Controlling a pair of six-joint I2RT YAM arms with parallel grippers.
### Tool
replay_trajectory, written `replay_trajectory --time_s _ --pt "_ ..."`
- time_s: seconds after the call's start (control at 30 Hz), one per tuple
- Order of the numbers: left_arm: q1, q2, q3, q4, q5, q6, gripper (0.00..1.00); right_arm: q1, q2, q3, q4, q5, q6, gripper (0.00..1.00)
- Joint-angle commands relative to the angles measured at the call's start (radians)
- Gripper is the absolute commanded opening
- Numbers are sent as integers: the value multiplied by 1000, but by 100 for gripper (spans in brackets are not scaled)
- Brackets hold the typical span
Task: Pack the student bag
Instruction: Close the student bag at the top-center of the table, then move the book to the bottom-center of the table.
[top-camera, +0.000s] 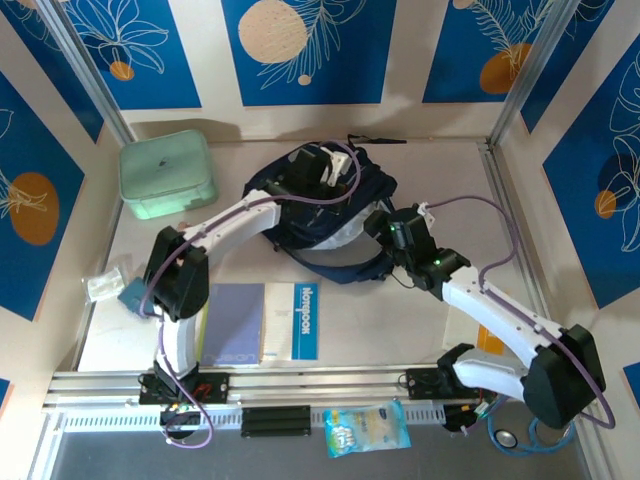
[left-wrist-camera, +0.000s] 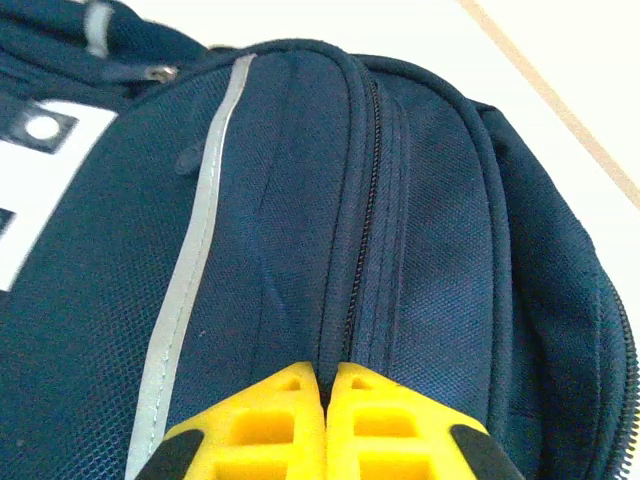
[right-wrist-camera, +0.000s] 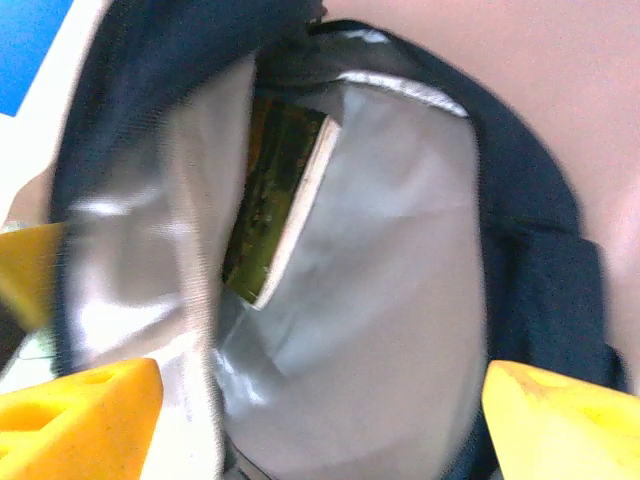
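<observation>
Packing looks partway: your student bag (top-camera: 372, 192) sits at 12 o'clock, one book (right-wrist-camera: 285, 200) inside, left gripper (left-wrist-camera: 327, 400) clenched on its zipper seam, right gripper (right-wrist-camera: 320, 400) released at the mouth, notebooks (top-camera: 305, 320) at 7 o'clock unpacked.

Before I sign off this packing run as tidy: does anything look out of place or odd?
Yes: a pale blue-and-yellow packet lies outside the near rail, off the tabletop where the notebooks and student bag sit. Nothing looks spilled or damaged.
</observation>
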Motion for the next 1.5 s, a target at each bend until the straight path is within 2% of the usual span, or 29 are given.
replay_trajectory --time_s 0.0,0.1,0.13,0.27,0.37,0.5,0.63,0.73,0.83,0.93,1.07,1.13,1.23,1.47 --pt "11 66 44 67 33 -55 22 -4 -4 46 -162 122 -107 84" --pt "12 79 55 40 18 -54 53 10 16 76 -159 59 -151 83" --pt "13 71 43 40 6 -48 60 14 19 84 -164 53 -152 83" --pt "41 -15 -64 61 -43 -51 80 24 47 100 -129 -41 -199 83" --pt "90 -96 -179 69 -45 -100 89 36 103 131 -95 -151 -240 82" --pt "187 -195 -331 86 -29 -145 92 127 239 245 -219 -95 -251 78" --pt "284 -267 -425 90 -23 -154 100 233 342 300 -258 -114 -296 73" --pt "336 -320 -491 124 -16 -160 100 305 422 349 -329 -108 -319 62" --pt "377 -365 -545 156 -11 -174 100 376 492 382 -379 -113 -356 60" --pt "406 -395 -584 160 1 -182 100 424 556 413 -404 -182 -391 59" --pt "425 -426 -630 163 13 -191 100 463 640 437 -409 -305 -419 38" --pt "431 -437 -646 163 18 -198 100 475 666 436 -396 -331 -418 32" --pt "433 -455 -668 169 22 -202 100 476 696 437 -378 -355 -415 29" --pt "434 -476 -687 166 33 -209 100 443 777 458 -375 -357 -385 29"
